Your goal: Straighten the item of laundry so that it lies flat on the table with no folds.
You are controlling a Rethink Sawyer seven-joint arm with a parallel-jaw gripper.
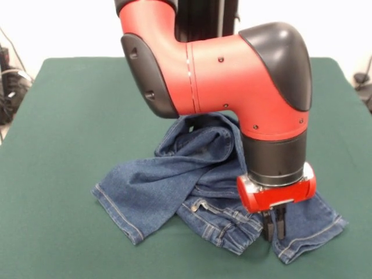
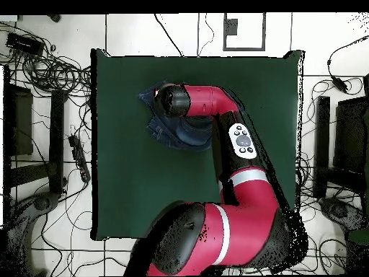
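The jeans (image 1: 203, 180) lie crumpled mid-table (image 1: 58, 128), legs crossed. The gripper (image 1: 275, 225) presses onto the near right leg, fingers close together, seemingly pinching denim. Best drag that leg outward, low and slow, without bunching.

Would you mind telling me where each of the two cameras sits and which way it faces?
Front view: across the table from the robot, facing it; the arm descends from above, gripper on the jeans.
Overhead view: above the table, looking straight down, robot's base at the bottom; the arm reaches up the picture and hides the gripper.
Shared: the green table, the rumpled jeans, the arm.
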